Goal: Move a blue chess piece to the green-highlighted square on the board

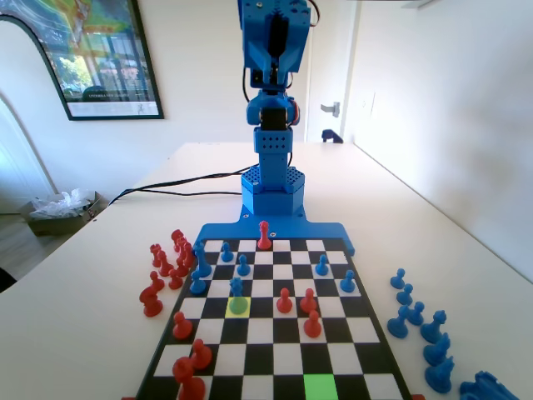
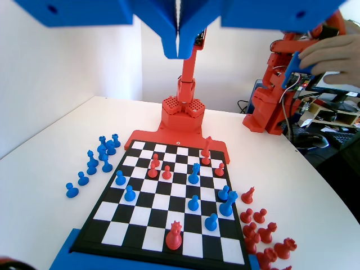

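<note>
**Arm parked high, piece sitting on the yellow square**

Fixed view first: the blue arm stands tall at the far end of the board (image 1: pixel 166 354), folded up well above the pieces; the blue chess piece (image 1: pixel 237 292) with the jagged top stands on the yellow-lime square (image 1: pixel 239 306), fifth row or so from the arm, left of centre; the green-highlighted square (image 1: pixel 320 387) is down at the near edge, right of centre, with nothing on it; a red piece (image 1: pixel 264 236) stands alone on the row closest to the arm; spare red pieces (image 1: pixel 164 267) are bunched off the board on the left, spare blue ones (image 1: pixel 420 329) on the right.

Wrist view: the gripper (image 2: pixel 179 48) hangs from the top edge with its jaws pressed together, just a thin seam between them, nothing held; it's way above the board; the blue chess piece (image 2: pixel 194 173) sits mid-board, beside a red pawn (image 2: pixel 166 173); the lone red piece (image 2: pixel 174 236) is nearest the camera.
</note>
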Tool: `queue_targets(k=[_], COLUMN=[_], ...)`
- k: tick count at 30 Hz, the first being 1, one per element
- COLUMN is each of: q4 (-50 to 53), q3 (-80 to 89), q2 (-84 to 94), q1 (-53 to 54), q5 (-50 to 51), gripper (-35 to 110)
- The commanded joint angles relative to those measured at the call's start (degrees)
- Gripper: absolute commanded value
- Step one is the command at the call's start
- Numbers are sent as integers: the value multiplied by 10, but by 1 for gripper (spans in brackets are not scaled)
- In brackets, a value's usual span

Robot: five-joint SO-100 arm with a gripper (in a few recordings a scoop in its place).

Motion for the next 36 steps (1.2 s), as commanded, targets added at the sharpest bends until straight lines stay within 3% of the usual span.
queue_targets(k=[1, 13, 19, 36], q4=[-4, -24, -83, -98], q3=[-31, -243, -247, -245], q2=[-23, -312, -413, -644], q1=[-1, -2, 30, 100], q5=[10, 80, 80, 41], gripper=[1, 1, 1, 5])
